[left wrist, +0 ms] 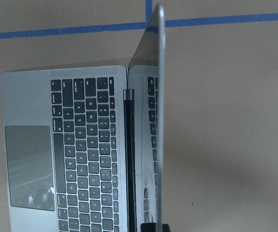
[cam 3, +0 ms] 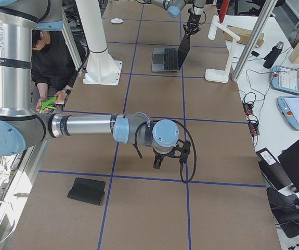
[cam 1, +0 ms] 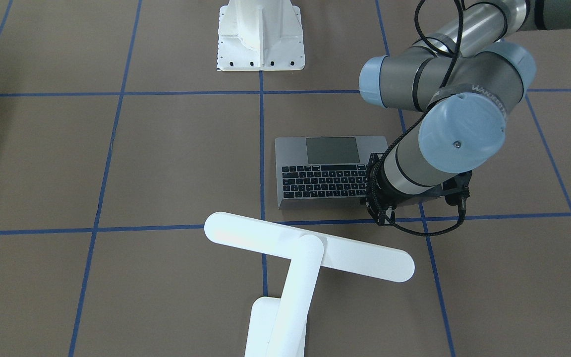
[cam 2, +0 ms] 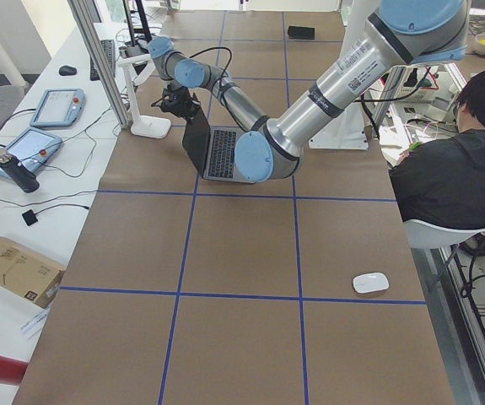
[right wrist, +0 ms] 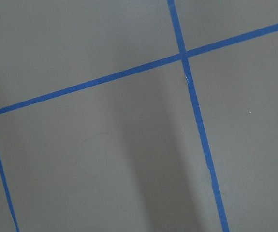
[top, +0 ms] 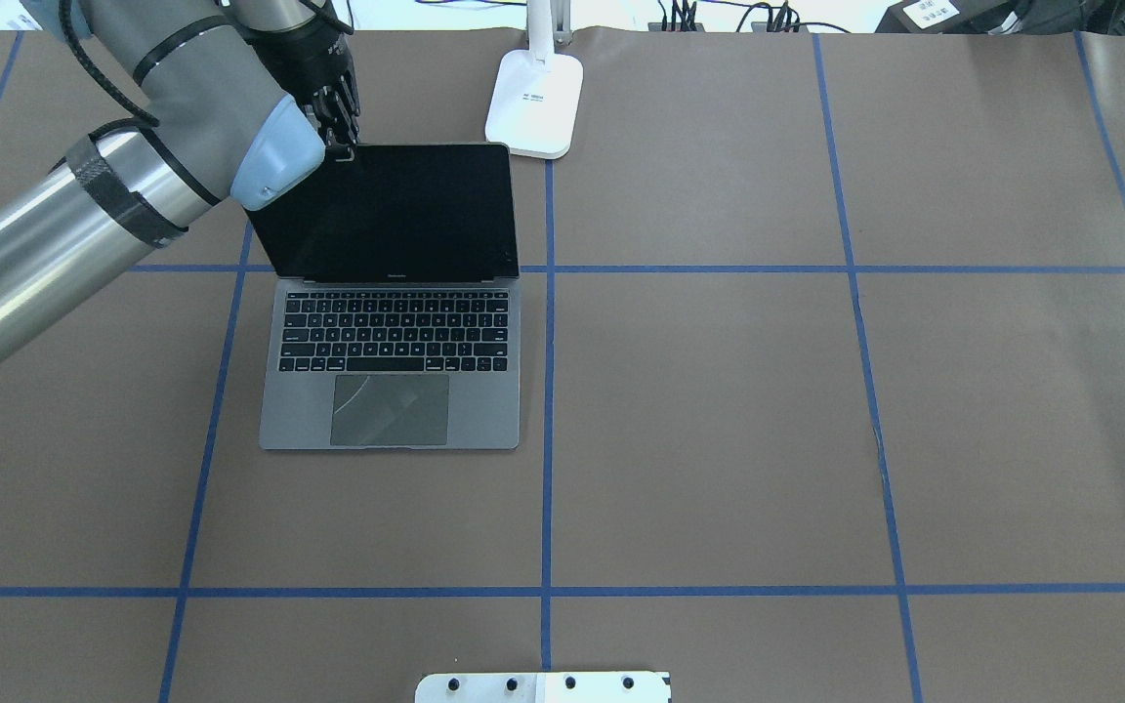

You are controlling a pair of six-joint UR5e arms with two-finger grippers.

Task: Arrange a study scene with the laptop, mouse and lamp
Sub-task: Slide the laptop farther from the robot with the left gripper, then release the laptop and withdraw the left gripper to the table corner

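The dark-grey laptop (top: 392,391) stands open on the table's left half, its black screen upright. My left gripper (top: 340,135) is near the middle of the lid's top edge, shut on it. In the left wrist view the lid (left wrist: 159,121) runs edge-on, with black fingertips (left wrist: 146,227) on either side at the bottom. The white lamp (cam 1: 310,253) stands just behind the laptop, its base (top: 535,98) at the far edge. The white mouse (cam 2: 370,283) lies far off on the table's left side. My right gripper (cam 3: 162,159) hovers low over bare table; it is open.
A white bolted pedestal (cam 1: 260,34) stands at the robot's side of the table. A black mat (cam 3: 87,190) lies near the right end. A person (cam 2: 444,169) sits beside the table. Blue tape lines (top: 548,391) grid the brown surface.
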